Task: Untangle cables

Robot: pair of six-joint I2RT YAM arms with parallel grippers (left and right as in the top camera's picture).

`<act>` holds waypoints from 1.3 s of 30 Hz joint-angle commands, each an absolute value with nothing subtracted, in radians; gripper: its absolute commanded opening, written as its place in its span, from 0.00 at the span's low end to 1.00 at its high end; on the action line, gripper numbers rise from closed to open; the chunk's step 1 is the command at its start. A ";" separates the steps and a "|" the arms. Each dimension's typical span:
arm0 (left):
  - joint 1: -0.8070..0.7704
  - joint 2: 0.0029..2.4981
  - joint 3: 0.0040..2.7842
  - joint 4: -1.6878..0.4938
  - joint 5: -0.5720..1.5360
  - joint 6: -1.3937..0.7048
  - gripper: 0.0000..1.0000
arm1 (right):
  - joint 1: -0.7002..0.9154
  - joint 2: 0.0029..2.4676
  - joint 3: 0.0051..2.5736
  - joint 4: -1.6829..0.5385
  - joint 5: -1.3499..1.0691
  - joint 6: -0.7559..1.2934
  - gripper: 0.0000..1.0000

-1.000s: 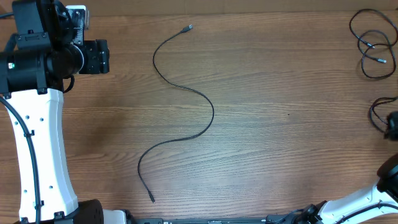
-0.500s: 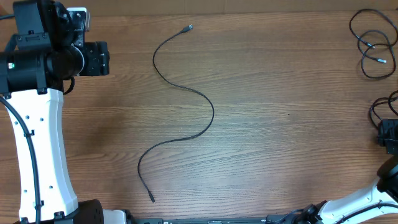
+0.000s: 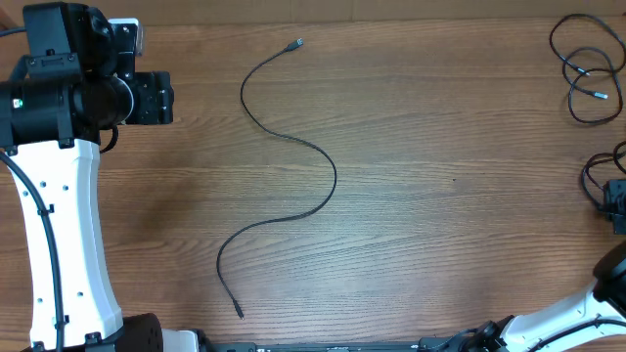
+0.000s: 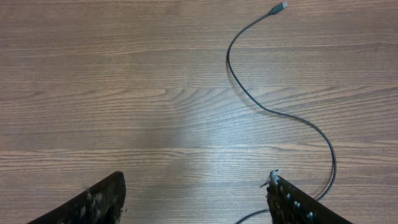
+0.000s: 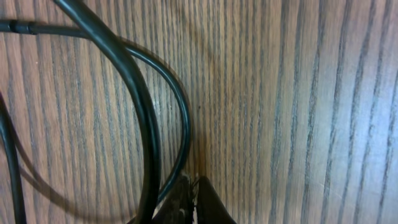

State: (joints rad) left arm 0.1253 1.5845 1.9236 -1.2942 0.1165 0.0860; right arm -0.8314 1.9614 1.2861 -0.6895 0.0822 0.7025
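One cable (image 3: 334,174) lies alone at middle of tabletop (image 3: 440,244), loose S-curve, judged separated. Remaining cables (image 3: 584,70) sit looped together in far right corner. Another loop (image 5: 186,118) touches right end effector (image 5: 194,190); tips pressed together, grip unclear. Left end effector (image 4: 196,186) spread, empty. Most untangling left.

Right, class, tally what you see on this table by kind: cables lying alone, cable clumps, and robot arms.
Cable lying alone: 1
Cable clumps: 2, the tangle and the loop
Robot arms: 2, left arm and right arm
Total: 5
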 commanded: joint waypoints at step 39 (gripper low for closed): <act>0.130 1.589 1.925 -1.316 0.124 0.101 0.69 | -0.831 2.020 1.335 -0.313 0.060 0.489 0.04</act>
